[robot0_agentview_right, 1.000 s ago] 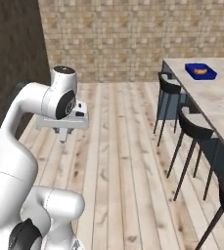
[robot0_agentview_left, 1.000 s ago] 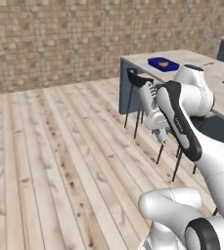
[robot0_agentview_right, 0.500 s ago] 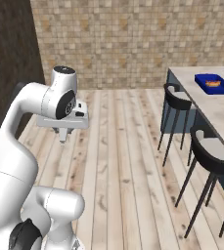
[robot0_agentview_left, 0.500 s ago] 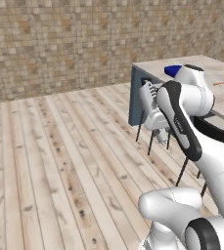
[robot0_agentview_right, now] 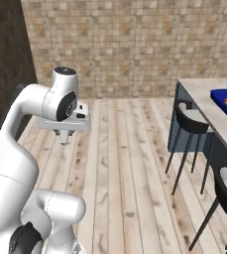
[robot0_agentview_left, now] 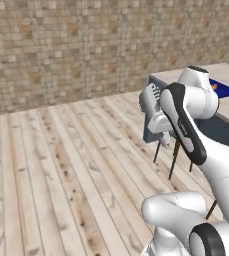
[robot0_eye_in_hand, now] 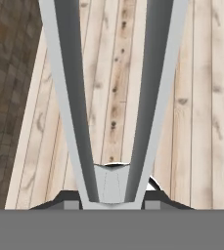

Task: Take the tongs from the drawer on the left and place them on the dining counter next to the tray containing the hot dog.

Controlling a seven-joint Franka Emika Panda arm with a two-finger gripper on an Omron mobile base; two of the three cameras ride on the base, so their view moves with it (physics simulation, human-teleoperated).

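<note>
The dining counter, a beige marble top on a dark blue base, sits at about three o'clock in the right base view, and the blue tray lies flat on it toward the frame's right edge, with something orange on it. A pale wooden plank floor spreads from six o'clock up to the brick wall at twelve. On the floor, dark stools stand just beside the counter's near side, at about four o'clock.
</note>
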